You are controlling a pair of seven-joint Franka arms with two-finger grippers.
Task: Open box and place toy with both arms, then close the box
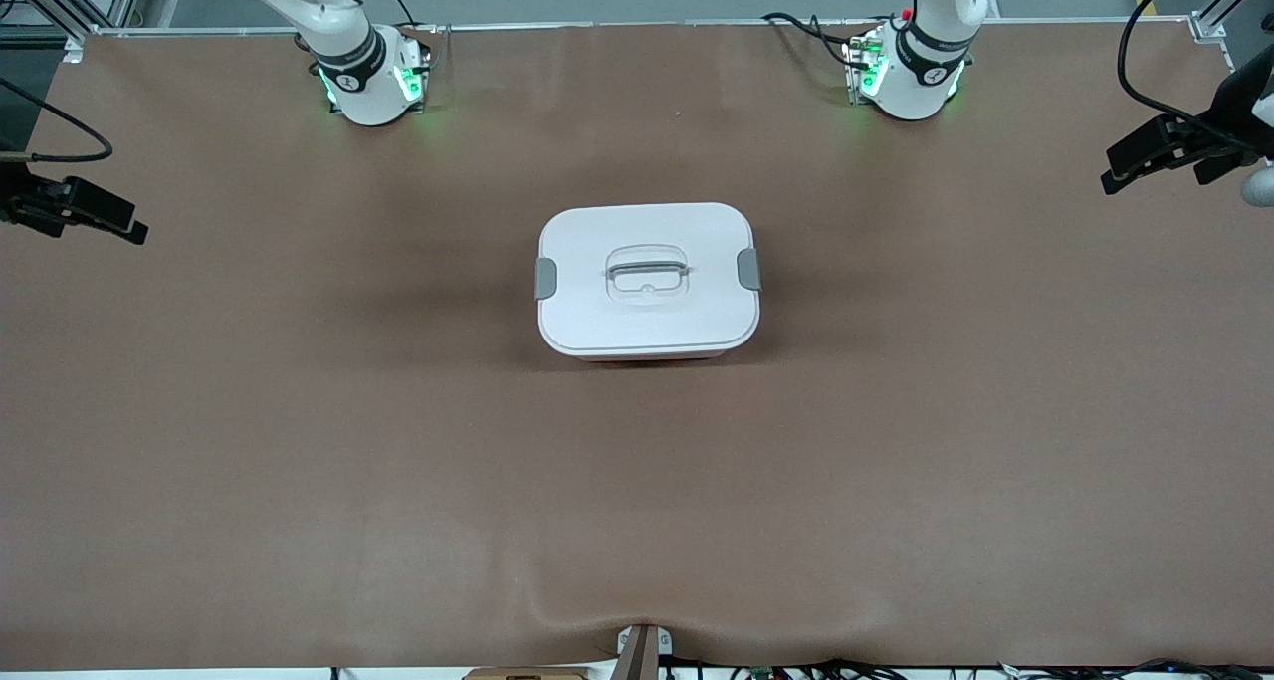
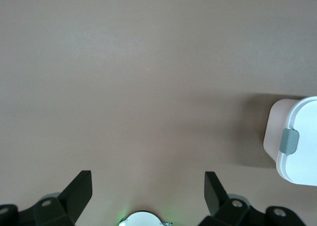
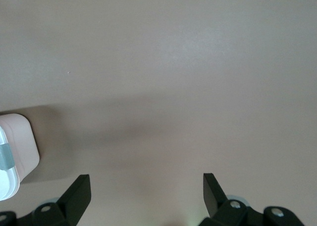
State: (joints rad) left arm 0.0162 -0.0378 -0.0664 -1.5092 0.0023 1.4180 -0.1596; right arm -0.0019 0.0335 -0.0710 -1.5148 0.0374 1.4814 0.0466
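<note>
box [image 1: 648, 280] – mid-table, lidded | left gripper [image 1: 1160, 152], right gripper [image 1: 85, 212] – jaws released, well apart

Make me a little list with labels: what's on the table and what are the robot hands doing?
box: closed box mid-table, white lid on
clips: grey, one at each end
toy: not in view
left end effector: open, empty, over the table's left-arm end
right end effector: open, empty, over the table's right-arm end
table: brown cover

Left gripper [image 2: 148, 191] spread wide over table [image 2: 124, 77] — box [image 2: 297, 141] beside.
</note>
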